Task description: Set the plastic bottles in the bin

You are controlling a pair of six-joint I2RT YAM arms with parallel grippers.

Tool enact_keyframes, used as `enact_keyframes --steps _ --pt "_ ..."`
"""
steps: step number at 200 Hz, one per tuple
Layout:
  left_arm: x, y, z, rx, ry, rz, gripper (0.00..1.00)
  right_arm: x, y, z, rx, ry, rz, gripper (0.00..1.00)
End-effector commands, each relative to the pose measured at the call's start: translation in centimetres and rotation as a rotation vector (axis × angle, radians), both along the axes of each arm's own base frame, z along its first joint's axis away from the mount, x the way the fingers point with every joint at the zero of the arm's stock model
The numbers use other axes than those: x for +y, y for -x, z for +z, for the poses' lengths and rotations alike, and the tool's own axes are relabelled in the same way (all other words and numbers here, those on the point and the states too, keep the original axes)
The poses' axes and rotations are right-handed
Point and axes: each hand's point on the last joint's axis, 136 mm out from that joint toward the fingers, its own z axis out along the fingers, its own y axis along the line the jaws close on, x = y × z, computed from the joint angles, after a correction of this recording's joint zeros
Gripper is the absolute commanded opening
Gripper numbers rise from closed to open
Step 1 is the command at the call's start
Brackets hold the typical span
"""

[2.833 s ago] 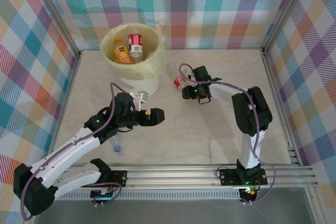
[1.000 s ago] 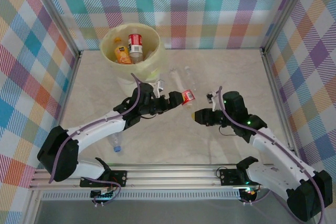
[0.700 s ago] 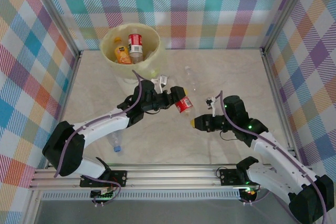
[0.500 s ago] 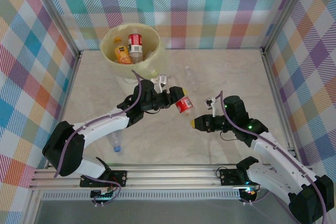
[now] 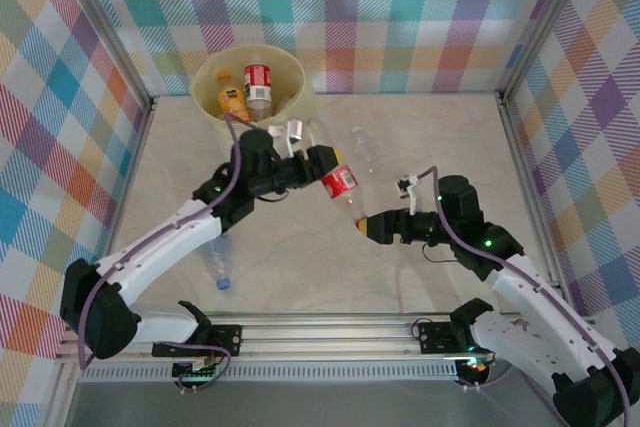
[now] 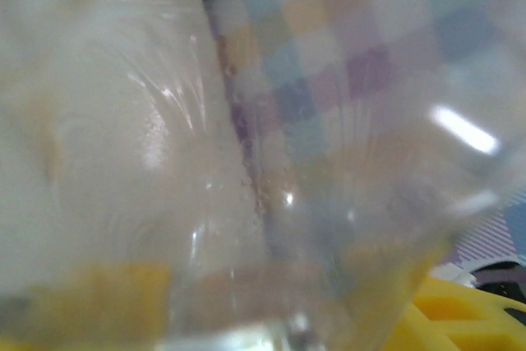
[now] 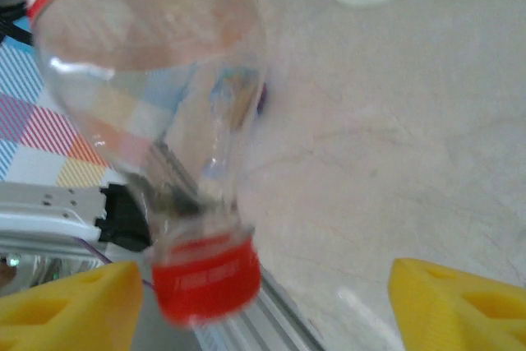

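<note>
Bottle (image 5: 341,183) with red label clamped in the left gripper (image 5: 322,166) above the table's (image 5: 300,267) middle, likely bound for the far-left corner bin (image 5: 299,99); right gripper (image 5: 366,226), jaws apart, at its cap (image 7: 205,279).

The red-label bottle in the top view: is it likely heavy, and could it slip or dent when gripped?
Probably light: the red-label bottle looks clear and empty in the right wrist view. Its smooth plastic wall may dent or slip under a squeeze. Being round, it would likely roll if laid on the table.
</note>
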Motion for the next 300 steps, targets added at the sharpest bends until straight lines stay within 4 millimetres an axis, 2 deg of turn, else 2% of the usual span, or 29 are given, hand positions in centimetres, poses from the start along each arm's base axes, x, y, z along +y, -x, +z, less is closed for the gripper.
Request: enact_keyframes --steps 1,7,12,26,60,87,107,130,159,191,203,246,300 --pt "3.4 -0.4 3.1 -0.075 -0.094 0.038 0.58 -0.6 -0.7 4.3 -0.148 0.014 -0.032 0.87" --pt "4.0 -0.8 3.9 -0.090 -0.110 0.045 0.58 -0.7 -1.0 4.9 -0.169 0.018 -0.039 0.89" --pt "4.7 -0.9 3.6 -0.068 -0.147 0.048 0.58 -0.8 -1.1 5.7 -0.191 0.020 -0.046 0.90" --pt "6.2 -1.7 4.7 -0.077 -0.208 0.066 0.58 -1.0 -1.6 7.7 -0.256 0.018 -0.062 0.92" --pt "9.9 -4.3 8.0 -0.122 -0.309 0.129 0.59 -1.0 -2.8 13.2 -0.411 -0.023 -0.099 0.97" --pt "12.8 -6.7 10.1 -0.154 -0.364 0.201 0.59 -0.5 -3.2 16.0 -0.469 -0.059 -0.089 0.99" --pt "15.3 -8.6 11.1 -0.169 -0.417 0.273 0.60 -0.2 -3.3 17.0 -0.492 -0.080 -0.081 1.00" --pt "17.9 -11.0 11.7 -0.161 -0.442 0.340 0.60 -0.1 -3.7 17.4 -0.512 -0.080 -0.086 1.00" --pt "20.4 -14.1 12.3 -0.117 -0.386 0.403 0.60 0.1 -3.9 17.1 -0.502 -0.079 -0.078 1.00" --pt "22.6 -17.5 11.2 -0.036 -0.318 0.472 0.60 0.0 -3.9 17.0 -0.504 -0.075 -0.086 1.00" --pt "23.3 -18.9 10.1 0.011 -0.297 0.496 0.60 -0.1 -3.9 17.0 -0.502 -0.074 -0.089 1.00" --pt "23.1 -21.7 6.9 0.106 -0.247 0.497 0.59 0.1 -4.3 16.0 -0.478 -0.062 -0.089 1.00" --pt "22.0 -21.9 4.1 0.200 -0.235 0.453 0.62 0.3 -4.9 15.2 -0.455 -0.050 -0.097 1.00"
